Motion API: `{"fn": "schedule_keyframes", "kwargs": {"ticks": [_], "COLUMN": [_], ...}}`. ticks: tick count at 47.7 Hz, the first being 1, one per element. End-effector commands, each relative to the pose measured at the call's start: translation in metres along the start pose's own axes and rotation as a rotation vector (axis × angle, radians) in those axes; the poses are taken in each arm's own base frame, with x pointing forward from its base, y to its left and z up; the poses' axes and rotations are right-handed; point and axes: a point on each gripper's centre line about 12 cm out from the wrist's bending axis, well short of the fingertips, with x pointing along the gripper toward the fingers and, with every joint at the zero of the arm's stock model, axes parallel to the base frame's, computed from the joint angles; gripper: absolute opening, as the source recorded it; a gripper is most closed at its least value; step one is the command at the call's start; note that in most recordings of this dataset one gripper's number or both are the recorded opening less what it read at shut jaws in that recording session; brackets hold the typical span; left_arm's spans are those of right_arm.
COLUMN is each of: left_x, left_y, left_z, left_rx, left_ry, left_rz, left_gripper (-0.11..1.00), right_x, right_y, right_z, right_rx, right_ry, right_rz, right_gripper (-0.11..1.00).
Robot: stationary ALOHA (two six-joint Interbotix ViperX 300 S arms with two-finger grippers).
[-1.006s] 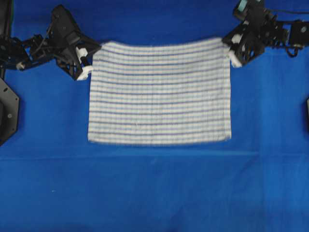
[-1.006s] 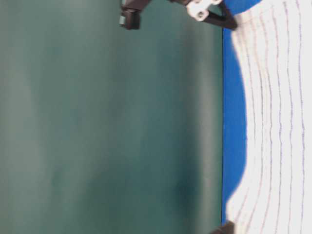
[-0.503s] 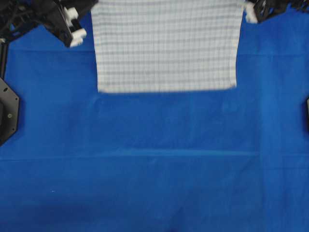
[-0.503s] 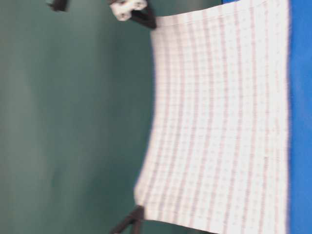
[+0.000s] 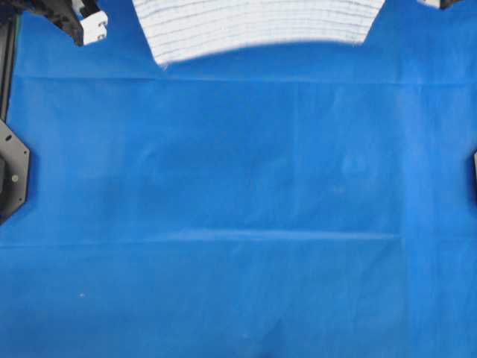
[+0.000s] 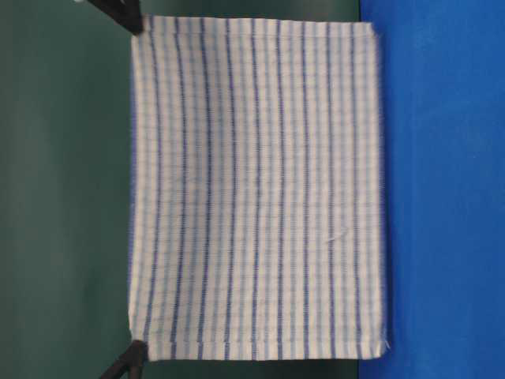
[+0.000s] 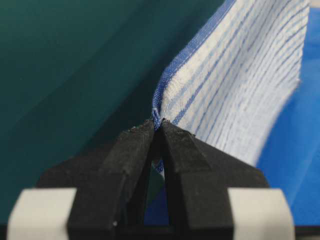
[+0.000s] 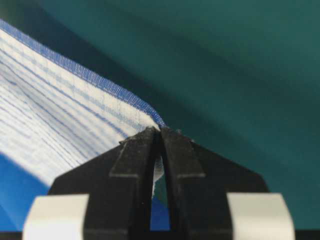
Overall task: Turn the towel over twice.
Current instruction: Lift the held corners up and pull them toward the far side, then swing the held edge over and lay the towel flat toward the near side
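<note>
The towel (image 6: 256, 189), white with thin dark-blue stripes, hangs upright and spread flat in the table-level view, with a black fingertip (image 6: 122, 12) at one upper corner and another (image 6: 126, 365) at the other. From overhead only its lower part (image 5: 253, 26) shows, at the far edge of the table. My left gripper (image 7: 161, 122) is shut on one hemmed corner of the towel (image 7: 235, 75). My right gripper (image 8: 160, 130) is shut on the other corner of the towel (image 8: 50, 115). The left gripper (image 5: 89, 26) sits at the far left of the overhead view.
The blue table covering (image 5: 238, 209) lies flat with a few creases. Black arm bases stand at the left edge (image 5: 11, 175) and the right edge (image 5: 474, 175). A dark green wall (image 6: 63, 189) stands behind the hanging towel.
Both grippers have risen and moved toward the far side, carrying the towel's two corners. The towel has gone from lying flat on the table to hanging upright.
</note>
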Motion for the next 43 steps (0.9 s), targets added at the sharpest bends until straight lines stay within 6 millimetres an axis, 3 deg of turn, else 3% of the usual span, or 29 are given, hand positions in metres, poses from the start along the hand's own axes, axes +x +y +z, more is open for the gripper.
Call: {"fn": "schedule_keyframes", "kwargs": {"ticks": [1,10,15,26,35,43], "left_x": [-0.002,-0.002,-0.002,-0.01,-0.029,-0.045], "left_y": [0.001,-0.002,-0.014,-0.063,-0.112,-0.152], "left_z": [0.009,0.008,0.0,-0.054,-0.107,-0.138], "left_rx": [0.002,0.002,0.002,-0.028,-0.028,-0.081], "left_ry": [-0.023,-0.013,0.034,0.197,0.359,0.487], "left_rz": [0.003,-0.012,-0.057,-0.217,-0.379,-0.489], "left_gripper": [0.04,0.04,0.04,0.04,0.04,0.04], "right_x": [-0.004,-0.005,-0.005,-0.017,-0.03,-0.041], "right_y": [0.001,0.01,0.021,0.068,0.104,0.135], "right_z": [0.007,0.0,-0.011,-0.075,-0.131,-0.173], "right_rx": [-0.003,-0.003,-0.003,-0.005,0.043,0.079], "right_ry": [-0.016,0.023,0.083,0.319,0.479,0.612], "right_rz": [0.001,0.015,0.035,0.142,0.248,0.311], "right_gripper": [0.07,0.07,0.07,0.07,0.07,0.07]}}
